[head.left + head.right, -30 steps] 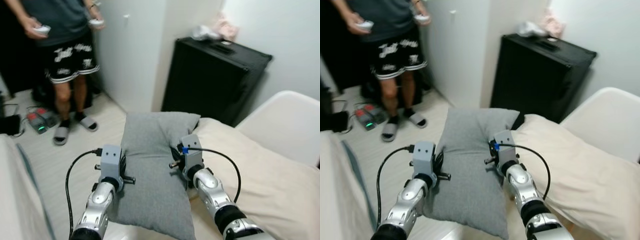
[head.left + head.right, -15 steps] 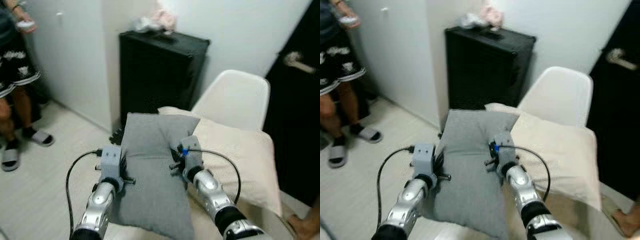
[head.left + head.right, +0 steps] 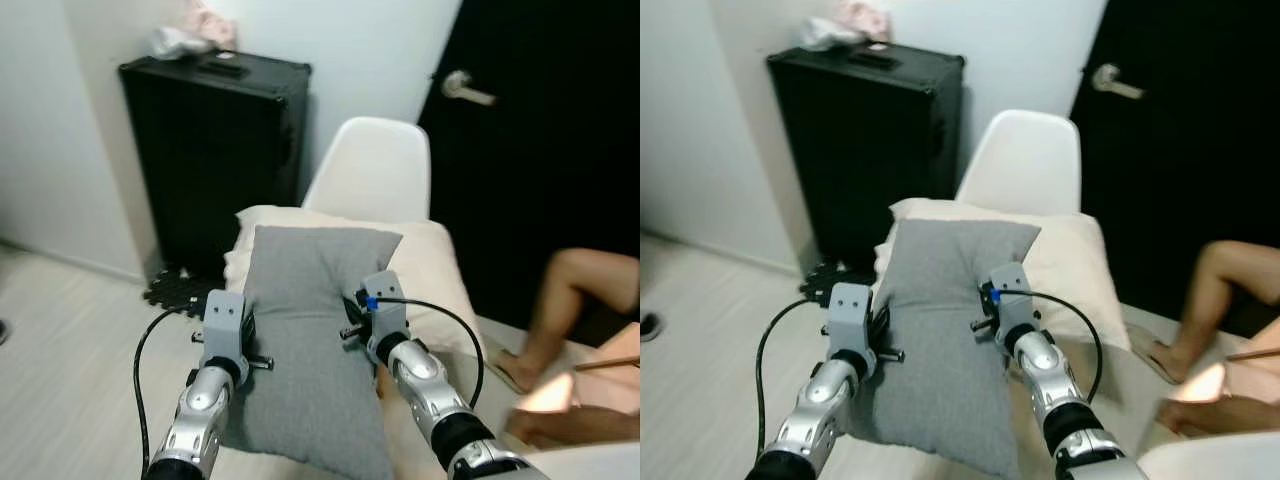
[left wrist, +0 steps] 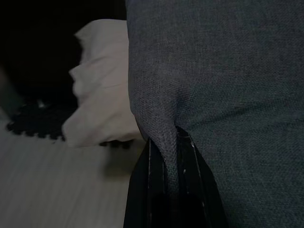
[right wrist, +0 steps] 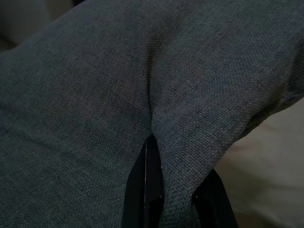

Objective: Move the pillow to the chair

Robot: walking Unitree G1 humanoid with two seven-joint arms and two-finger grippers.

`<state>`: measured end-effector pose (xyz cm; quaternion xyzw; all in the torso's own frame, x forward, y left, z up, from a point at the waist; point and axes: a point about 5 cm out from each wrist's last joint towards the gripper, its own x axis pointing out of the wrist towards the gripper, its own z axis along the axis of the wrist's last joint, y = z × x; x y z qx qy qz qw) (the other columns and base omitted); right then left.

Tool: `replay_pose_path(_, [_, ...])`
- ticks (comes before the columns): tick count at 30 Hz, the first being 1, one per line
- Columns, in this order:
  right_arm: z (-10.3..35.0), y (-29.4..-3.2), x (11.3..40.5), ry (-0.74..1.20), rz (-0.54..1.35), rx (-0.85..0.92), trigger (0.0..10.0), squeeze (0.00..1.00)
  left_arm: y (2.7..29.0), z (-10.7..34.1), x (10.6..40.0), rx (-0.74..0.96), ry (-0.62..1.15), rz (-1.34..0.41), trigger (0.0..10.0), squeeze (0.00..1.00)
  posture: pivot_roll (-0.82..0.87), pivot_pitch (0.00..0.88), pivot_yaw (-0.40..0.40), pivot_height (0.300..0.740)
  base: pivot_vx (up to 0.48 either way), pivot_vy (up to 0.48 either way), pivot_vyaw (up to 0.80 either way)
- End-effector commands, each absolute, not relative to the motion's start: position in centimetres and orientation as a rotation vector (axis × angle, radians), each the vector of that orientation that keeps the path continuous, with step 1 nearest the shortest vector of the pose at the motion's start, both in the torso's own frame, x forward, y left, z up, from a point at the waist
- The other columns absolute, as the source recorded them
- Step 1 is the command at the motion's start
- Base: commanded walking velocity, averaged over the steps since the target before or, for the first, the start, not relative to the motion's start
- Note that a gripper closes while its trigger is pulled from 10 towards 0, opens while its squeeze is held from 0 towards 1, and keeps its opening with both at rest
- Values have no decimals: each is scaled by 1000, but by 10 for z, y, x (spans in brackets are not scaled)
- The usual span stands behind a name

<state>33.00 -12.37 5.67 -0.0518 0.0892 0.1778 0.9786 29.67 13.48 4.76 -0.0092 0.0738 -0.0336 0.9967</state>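
Observation:
A grey pillow (image 3: 310,320) hangs in front of me, held up off the floor by both arms. My left gripper (image 4: 166,145) is shut on a pinched fold at the pillow's left edge. On the right edge my right gripper (image 5: 173,164) is shut on another fold of the grey cloth. A white shell chair (image 3: 372,165) stands straight ahead, just beyond the pillow's top edge. A cream cushion (image 3: 425,262) lies in front of the chair's back, seemingly on its seat, partly hidden behind the grey pillow.
A tall black case (image 3: 215,150) stands left of the chair with pink and white cloth (image 3: 190,35) on top. A black door with a lever handle (image 3: 465,88) is on the right. A person's bare leg (image 3: 585,290) reaches in at the right. Black mat pieces (image 3: 175,290) lie on the pale floor.
The camera has swung to the right: the standing person has left the view, and the door and a seated person's leg have come in. Both grippers still hold the pillow.

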Motion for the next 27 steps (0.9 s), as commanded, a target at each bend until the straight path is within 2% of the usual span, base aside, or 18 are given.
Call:
replay_pose_path(1, [55,-158,331,198,214,-103,10000,0,175,44,293,-7,165,128,10000,0,-15,66,-95,722,0,0,-800])
replay_pose_path(19, [50,-174,332,268,84,-105,10000,0,175,47,296,6,160,113,10000,0,-9,40,-80,722,0,0,-800])
replay_pose_path(27, [49,-175,332,271,83,-104,10000,0,173,46,297,7,168,102,10000,0,-11,30,-80,722,0,0,-800])
